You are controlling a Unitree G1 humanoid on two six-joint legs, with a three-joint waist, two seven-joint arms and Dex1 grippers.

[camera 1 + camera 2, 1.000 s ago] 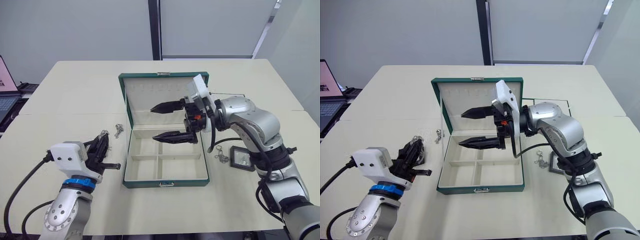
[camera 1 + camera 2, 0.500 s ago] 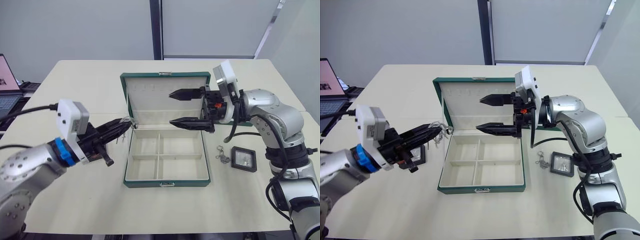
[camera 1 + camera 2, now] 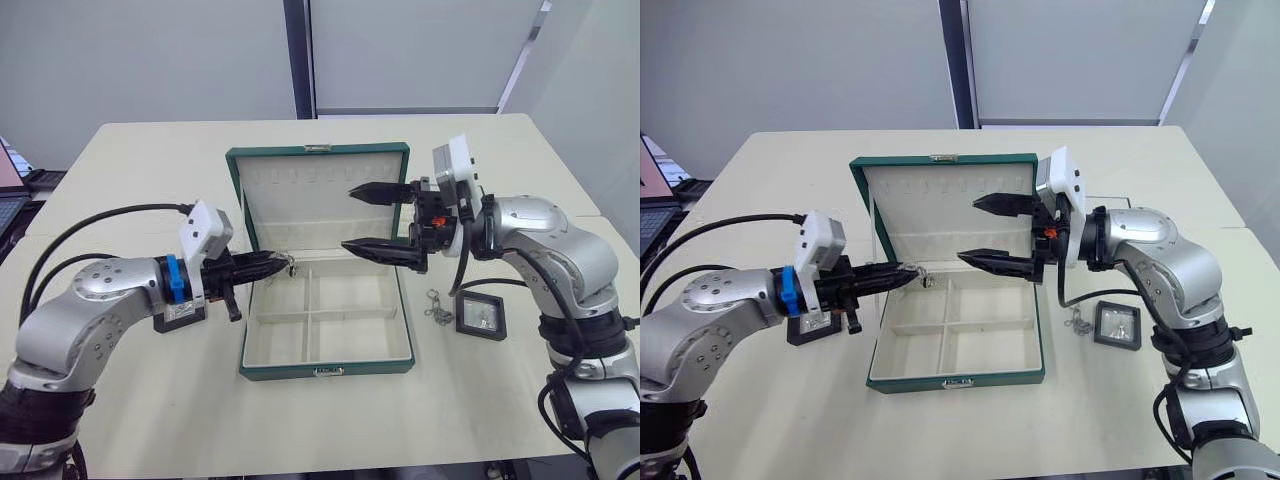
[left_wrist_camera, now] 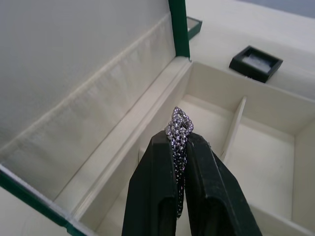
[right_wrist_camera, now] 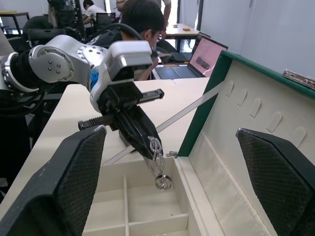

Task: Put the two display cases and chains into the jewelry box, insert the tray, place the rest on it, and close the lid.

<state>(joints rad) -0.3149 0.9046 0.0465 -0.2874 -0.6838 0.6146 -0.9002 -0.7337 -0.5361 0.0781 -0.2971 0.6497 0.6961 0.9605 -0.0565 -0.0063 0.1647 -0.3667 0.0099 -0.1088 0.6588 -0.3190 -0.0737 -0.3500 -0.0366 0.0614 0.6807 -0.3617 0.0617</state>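
Cream tabletop (image 3: 480,420) carried an open jewelry box (image 3: 325,370), dark green outside, with four cream compartments that all looked bare. Its lid (image 3: 320,205) stood upright at the back, showing a row of small hooks.

From the robot's left, the left gripper (image 3: 268,266) reached over the box's left rear corner, its two black fingers (image 4: 160,187) clenched on a silver chain (image 4: 178,127). A short loop with a ring dangled from the tips above the rear left compartment. One display case (image 3: 181,315) lay on the table under that arm, just left of the box.

Over the rear right part of the box hovered the right gripper (image 3: 385,218), fingers spread wide, one above the other, grasping nothing. On the table right of the box lay a second chain (image 3: 438,308), and just beside it the other display case (image 3: 482,316).

The step under way appeared to be loading the first chain. The next move probably called for lowering the left fingertips into the compartment and then releasing, so the chain dropped inside rather than across a divider.
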